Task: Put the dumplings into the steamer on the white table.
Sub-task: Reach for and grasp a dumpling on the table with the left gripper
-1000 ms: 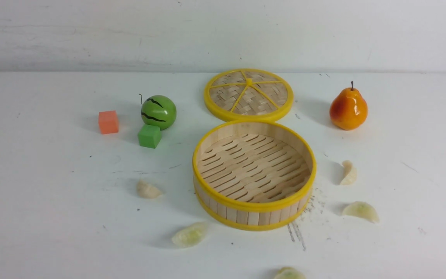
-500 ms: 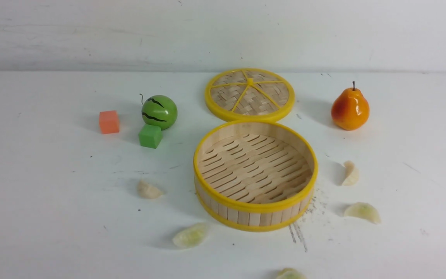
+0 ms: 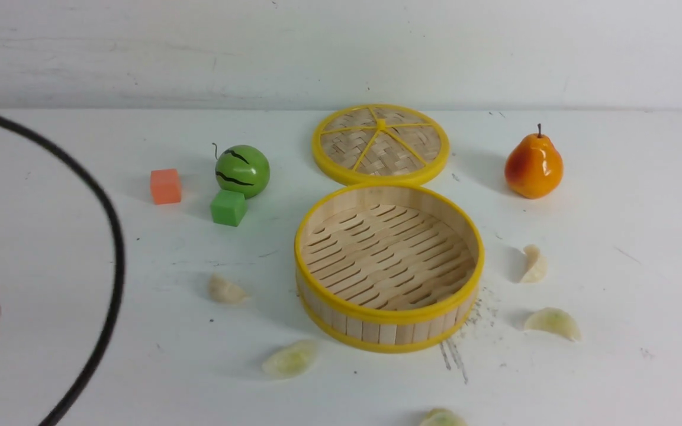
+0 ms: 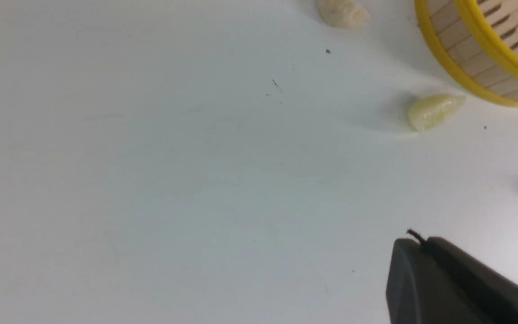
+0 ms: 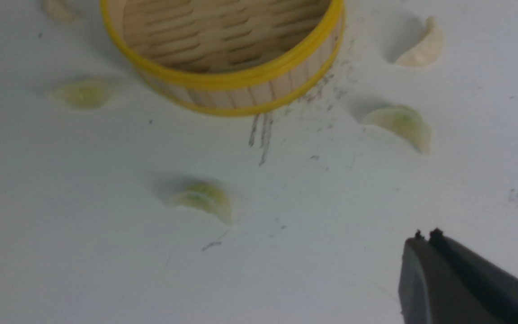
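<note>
Dumplings [image 3: 227, 290] lie all around the steamer [image 3: 388, 316], five of them, and every one sits on the white worktop [image 3: 199, 384]. None is inside the steamer yet, so I think the job is only at its start. Two lie to the right of the steamer, two to its left, and one lies in front of it, half cut off at the front view's edge. The woven lid [image 3: 380, 144] lies flat behind the steamer.

The right claw [image 5: 426, 236] hangs far out to the right of the steamer. Its two fingers [image 5: 466, 279] are pressed together and hold nothing. The left claw [image 4: 421, 243] hangs far out to the left of the steamer, clenched and empty too.

A dumpling on the steamer's left matters most now. It lies between the steamer and the left claw, nearer to the steamer. Its long way runs from the steamer's side out toward that claw, with a small slant. The left claw has only bare worktop to cross before it meets a dumpling on the steamer's left. So I think the left arm is the better one to go first. It has to spread its fingers, come in toward the steamer, and pinch the dumpling across its short way.
</note>
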`<state>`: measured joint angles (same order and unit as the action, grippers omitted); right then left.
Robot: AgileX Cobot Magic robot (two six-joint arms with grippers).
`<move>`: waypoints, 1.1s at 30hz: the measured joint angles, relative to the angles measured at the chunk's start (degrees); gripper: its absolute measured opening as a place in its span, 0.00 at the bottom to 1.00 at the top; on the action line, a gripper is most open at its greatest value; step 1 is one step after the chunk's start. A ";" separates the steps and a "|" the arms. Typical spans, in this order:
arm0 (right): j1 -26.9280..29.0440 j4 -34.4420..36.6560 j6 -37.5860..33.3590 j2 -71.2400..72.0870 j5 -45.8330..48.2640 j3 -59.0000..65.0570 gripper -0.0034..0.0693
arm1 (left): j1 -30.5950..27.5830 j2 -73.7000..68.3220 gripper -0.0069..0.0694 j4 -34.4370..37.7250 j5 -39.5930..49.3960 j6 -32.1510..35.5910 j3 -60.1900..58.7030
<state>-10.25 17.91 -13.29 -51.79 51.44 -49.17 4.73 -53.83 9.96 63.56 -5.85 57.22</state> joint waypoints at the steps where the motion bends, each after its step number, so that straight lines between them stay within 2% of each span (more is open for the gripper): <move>1: -2.18 -0.88 -0.07 -1.66 1.43 -0.93 0.02 | 1.83 -2.69 0.07 -1.02 0.00 -0.86 1.25; 4: -6.73 -3.81 -0.12 -4.22 3.21 -2.58 0.02 | 5.82 -10.00 0.09 -3.83 -0.16 -2.96 4.42; 6: -8.57 -5.42 -0.12 -4.66 3.79 -2.81 0.03 | 8.07 -15.21 0.14 -5.46 -1.18 -4.15 6.57; 8: -9.27 -6.80 -0.12 -4.65 4.19 -2.98 0.03 | 9.83 -20.76 0.24 -6.02 -2.60 -5.37 9.00; 14: -9.46 -7.23 -0.12 -4.65 3.86 -3.06 0.03 | 14.23 -36.13 0.61 -6.44 -5.70 -7.49 17.52; 17: -9.57 -7.03 -0.12 -4.65 3.31 -3.11 0.03 | 15.25 -42.17 0.72 -6.35 -6.44 -9.30 21.39; 18: -9.57 -7.03 -0.12 -4.65 3.17 -3.11 0.03 | 15.45 -45.10 0.76 -6.36 -6.94 -12.15 23.69; 24: -9.84 -6.58 -0.12 -4.65 3.11 -3.11 0.04 | 14.34 -57.11 0.79 -7.91 -8.49 -28.64 31.92; 29: -11.18 -6.51 -0.12 -4.65 3.23 -3.11 0.04 | 13.82 -62.08 0.79 -12.80 -9.67 -35.59 33.35; 33: -11.54 -6.58 -0.12 -4.65 3.33 -3.11 0.04 | 13.82 -65.32 0.78 -14.45 -10.34 -38.23 33.46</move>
<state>-21.79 11.33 -13.41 -56.44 54.78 -52.28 18.55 -119.14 -4.49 53.23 -44.07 90.69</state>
